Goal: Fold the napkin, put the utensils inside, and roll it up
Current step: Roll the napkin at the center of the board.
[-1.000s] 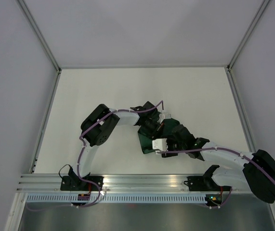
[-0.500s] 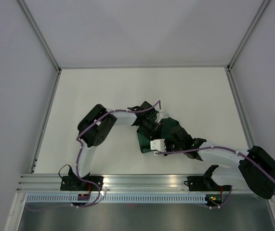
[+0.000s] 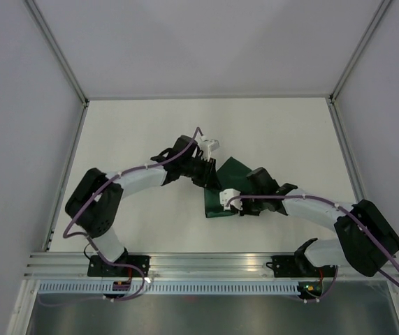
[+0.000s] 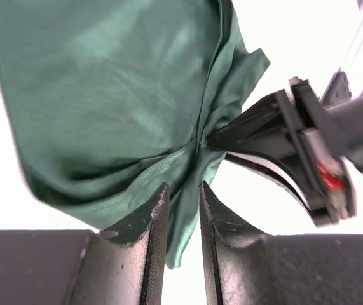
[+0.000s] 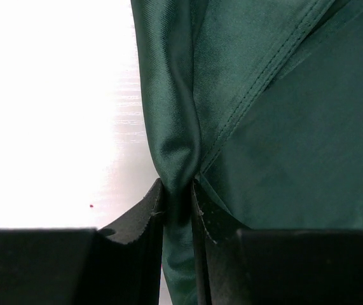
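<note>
The dark green napkin (image 3: 235, 169) lies bunched in the middle of the white table (image 3: 143, 129), partly under both grippers. My left gripper (image 3: 214, 183) holds nothing, its nearly closed fingers (image 4: 152, 222) above the napkin. My right gripper (image 3: 241, 202) is shut on a thick fold by the stitched hem of the napkin (image 5: 295, 127). It also shows in the left wrist view (image 4: 283, 146), pinching the cloth just ahead of my left fingers. No utensils are in view.
Grey walls with metal frame posts (image 3: 66, 70) enclose the table on three sides. An aluminium rail (image 3: 206, 262) with both arm bases runs along the near edge.
The left arm has stretched out, its elbow swinging left and its gripper moving up and away from me. The right gripper has stayed in place. The napkin is held by the right gripper only.
</note>
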`<state>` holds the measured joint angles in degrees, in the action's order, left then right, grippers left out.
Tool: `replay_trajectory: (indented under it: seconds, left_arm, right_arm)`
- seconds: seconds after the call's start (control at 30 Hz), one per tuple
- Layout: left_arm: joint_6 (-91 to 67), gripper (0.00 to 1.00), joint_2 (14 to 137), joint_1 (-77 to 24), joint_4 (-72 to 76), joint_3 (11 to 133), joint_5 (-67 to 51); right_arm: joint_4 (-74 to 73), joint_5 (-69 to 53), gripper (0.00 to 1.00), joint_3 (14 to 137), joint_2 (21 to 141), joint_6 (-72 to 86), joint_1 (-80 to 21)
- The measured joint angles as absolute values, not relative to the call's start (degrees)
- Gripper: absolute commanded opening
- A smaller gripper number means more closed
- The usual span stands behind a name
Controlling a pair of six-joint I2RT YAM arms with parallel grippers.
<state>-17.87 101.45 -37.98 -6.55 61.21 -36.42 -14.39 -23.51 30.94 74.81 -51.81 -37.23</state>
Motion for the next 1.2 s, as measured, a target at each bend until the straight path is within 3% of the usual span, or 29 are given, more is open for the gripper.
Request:
replay_trajectory:
  seconds: [0.3, 0.47, 0.8, 1.2]
  left_arm:
    - [-21.1, 0.32, 76.7, -40.4, 16.1, 35.1, -15.9]
    - [-15.6, 0.36, 71.4, -52.0, 25.2, 26.9, 0.3]
    - [2.9, 0.38, 83.1, -68.5, 31.9, 31.4, 18.5]
    - [21.2, 0.52, 98.9, -73.4, 31.6, 41.3, 16.3]
  right_arm:
    - [-25.0, -36.3, 0.14, 40.7, 85.8, -56.1, -28.1]
    - [-31.1, -41.9, 0.14, 45.8, 91.8, -58.3, -24.5]
    - [-42.3, -49.5, 0.14, 54.6, 102.2, -60.8, -19.8]
    - [-48.4, -51.9, 0.15, 58.7, 107.0, -61.3, -17.9]
